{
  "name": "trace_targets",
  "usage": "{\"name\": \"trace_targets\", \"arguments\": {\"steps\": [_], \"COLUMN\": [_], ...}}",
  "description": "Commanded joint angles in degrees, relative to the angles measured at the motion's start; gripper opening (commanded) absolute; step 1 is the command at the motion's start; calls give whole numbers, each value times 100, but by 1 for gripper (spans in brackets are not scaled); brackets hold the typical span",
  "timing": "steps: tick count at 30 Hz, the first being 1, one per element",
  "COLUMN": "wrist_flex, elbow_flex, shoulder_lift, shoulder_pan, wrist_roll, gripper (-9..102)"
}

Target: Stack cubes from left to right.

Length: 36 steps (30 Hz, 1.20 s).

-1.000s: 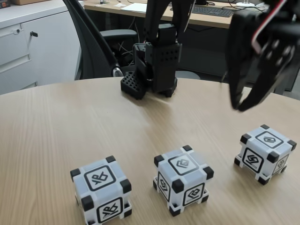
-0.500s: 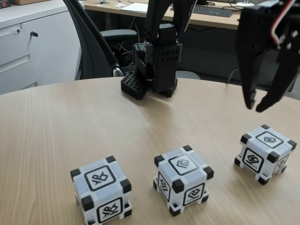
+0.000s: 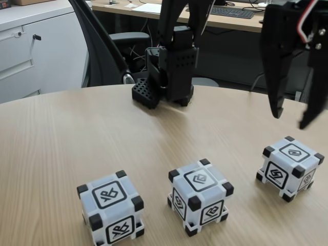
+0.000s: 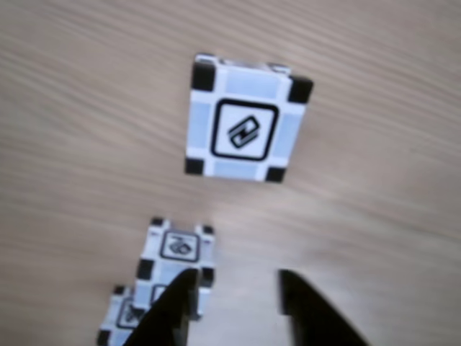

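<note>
Three white cubes with black corners stand apart in a row on the wooden table in the fixed view: left cube [image 3: 111, 207], middle cube [image 3: 199, 195], right cube [image 3: 289, 167]. My black gripper [image 3: 294, 119] hangs open in the air above the right cube, with nothing between its fingers. The other view looks straight down: the right cube [image 4: 245, 130] lies beyond my open gripper [image 4: 236, 279], with the middle cube [image 4: 177, 261] and a part of the left cube [image 4: 124, 321] at the lower left, partly behind the left finger [image 4: 171, 311].
The arm's black base [image 3: 168, 72] stands at the far edge of the round table [image 3: 61, 138]. Behind it are an office chair [image 3: 115, 46], a white cabinet [image 3: 36, 46] and a desk with a keyboard [image 3: 233, 11].
The gripper has moved right and risen slightly, turned more upright, and its fingers have spread wider. The cubes have not moved.
</note>
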Motion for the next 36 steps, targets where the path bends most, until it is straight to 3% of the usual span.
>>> {"name": "trace_targets", "arguments": {"steps": [1, 18, 36], "wrist_flex": [79, 88, 97], "elbow_flex": [-176, -158, 861], "shoulder_lift": [141, 88, 70], "shoulder_pan": [18, -18, -18], "wrist_roll": [114, 668, 1204], "gripper": [21, 42, 43]}}
